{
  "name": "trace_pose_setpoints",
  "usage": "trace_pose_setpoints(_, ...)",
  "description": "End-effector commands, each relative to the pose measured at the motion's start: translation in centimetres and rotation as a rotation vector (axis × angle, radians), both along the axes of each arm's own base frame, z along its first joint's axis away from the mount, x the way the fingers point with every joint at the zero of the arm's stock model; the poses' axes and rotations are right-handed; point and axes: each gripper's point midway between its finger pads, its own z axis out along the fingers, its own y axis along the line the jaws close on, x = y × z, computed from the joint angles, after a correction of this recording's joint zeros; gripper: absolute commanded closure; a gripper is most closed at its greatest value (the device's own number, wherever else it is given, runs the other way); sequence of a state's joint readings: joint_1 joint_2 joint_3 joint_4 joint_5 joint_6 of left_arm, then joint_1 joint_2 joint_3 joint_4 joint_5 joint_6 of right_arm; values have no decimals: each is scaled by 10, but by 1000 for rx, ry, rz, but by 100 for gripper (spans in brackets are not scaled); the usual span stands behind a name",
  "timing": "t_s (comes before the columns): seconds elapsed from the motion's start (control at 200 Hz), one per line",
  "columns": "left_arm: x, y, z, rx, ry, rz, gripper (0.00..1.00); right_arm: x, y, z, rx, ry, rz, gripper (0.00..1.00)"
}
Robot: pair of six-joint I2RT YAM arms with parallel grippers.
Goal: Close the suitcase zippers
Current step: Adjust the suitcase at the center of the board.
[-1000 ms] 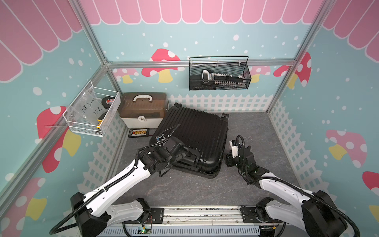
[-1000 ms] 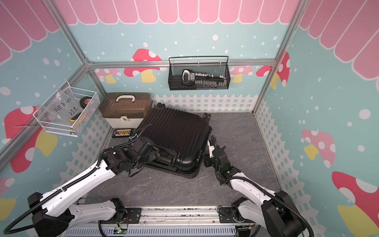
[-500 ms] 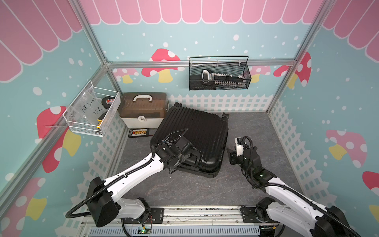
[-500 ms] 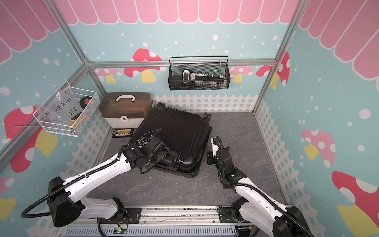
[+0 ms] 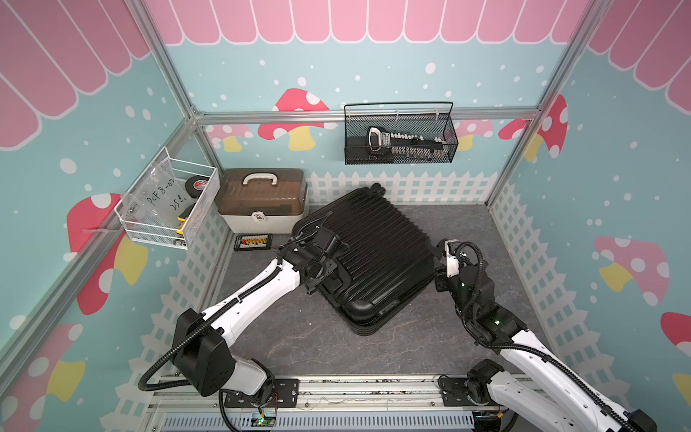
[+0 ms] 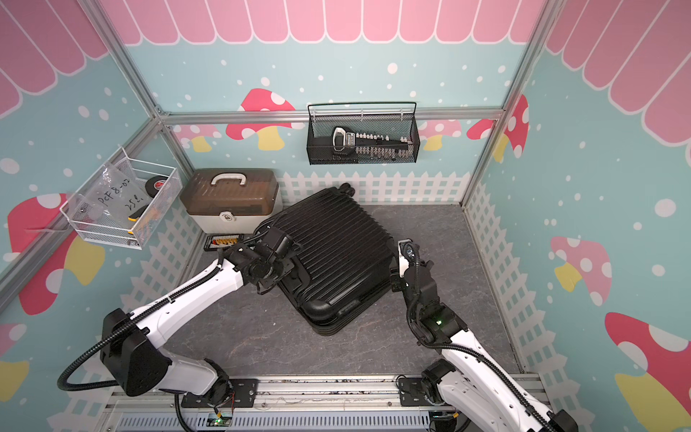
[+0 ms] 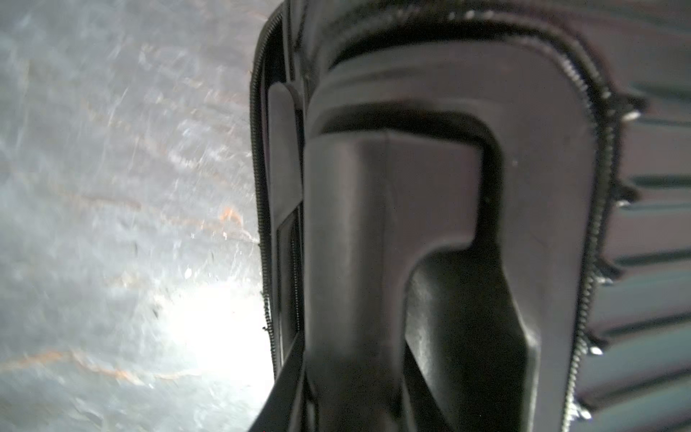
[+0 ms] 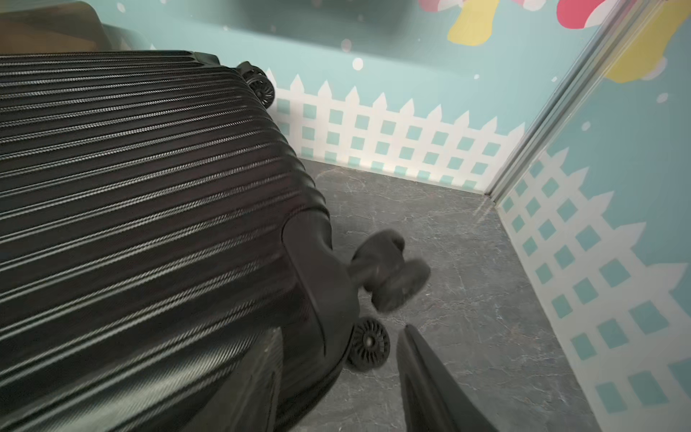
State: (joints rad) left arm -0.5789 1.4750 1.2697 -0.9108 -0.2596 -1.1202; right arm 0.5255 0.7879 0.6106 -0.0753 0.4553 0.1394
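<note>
The black ribbed suitcase (image 5: 377,254) (image 6: 336,247) lies flat on the grey floor with its lid down. My left gripper (image 5: 331,277) (image 6: 287,276) is at its left side, shut on the side handle (image 7: 374,224), which runs down between the fingers (image 7: 284,392). The zippers show as a thin black coil track (image 7: 261,224) along the rim seam, and I see no pulls. My right gripper (image 5: 439,269) (image 8: 336,392) is open at the suitcase's right corner, beside a wheel (image 8: 368,342). One finger is over the shell and the other over the floor.
A brown-lidded white box (image 5: 261,198) stands at the back left, touching the suitcase's corner. A small card of parts (image 5: 253,242) lies in front of it. A white wire basket (image 5: 168,202) hangs on the left wall and a black mesh basket (image 5: 400,138) on the back wall.
My left arm has stretched further along the suitcase's left side and its jaws have closed on the side handle. My right gripper has shifted a little farther back along the right corner.
</note>
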Motion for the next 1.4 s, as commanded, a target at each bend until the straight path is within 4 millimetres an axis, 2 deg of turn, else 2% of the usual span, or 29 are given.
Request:
trace_pose_setpoints(0.0, 34, -21, 7, 37, -79, -278, 86, -1, -13, -1, -82, 34, -47, 46)
trace_pose_setpoints(0.185, 77, -20, 5, 72, -92, -467, 88, 2, -19, 1, -60, 71, -48, 45)
trace_pose_setpoints(0.241, 88, -27, 5, 54, -108, -532, 88, 3, -21, 2, -48, 81, -44, 45)
trace_pose_setpoints(0.251, 93, -20, 5, 52, -110, -522, 88, 3, -22, 3, -47, 81, -44, 45)
trace_pose_setpoints(0.276, 100, -18, 5, 43, -113, -532, 88, 3, -23, 3, -43, 86, -45, 45)
trace_pose_setpoints(0.461, 130, -15, 19, 31, -149, -607, 86, 7, -33, 0, 14, 131, -39, 45)
trace_pose_setpoints(0.606, 129, -6, 14, 66, -111, -585, 58, 16, -27, -11, 50, 191, 13, 45)
trace_pose_setpoints(0.676, 125, -4, 10, 68, -100, -574, 50, 20, -20, -16, 60, 219, 43, 45)
trace_pose_setpoints(0.867, 113, -7, -7, 25, -76, -585, 43, 29, -4, -30, 91, 275, 110, 45)
trace_pose_setpoints(0.987, 104, -17, -18, -37, -57, -603, 42, 31, 3, -38, 113, 301, 136, 45)
trace_pose_setpoints(1.092, 98, -20, -18, -70, -66, -599, 42, 33, 8, -41, 132, 309, 150, 45)
trace_pose_setpoints(1.162, 96, -20, -17, -75, -79, -583, 47, 33, 8, -40, 138, 305, 152, 45)
trace_pose_setpoints(1.308, 100, -12, -12, -42, -106, -549, 71, 31, 3, -27, 139, 265, 133, 43)
trace_pose_setpoints(1.398, 108, -9, 0, -47, -134, -554, 81, 28, -3, -19, 138, 250, 108, 41)
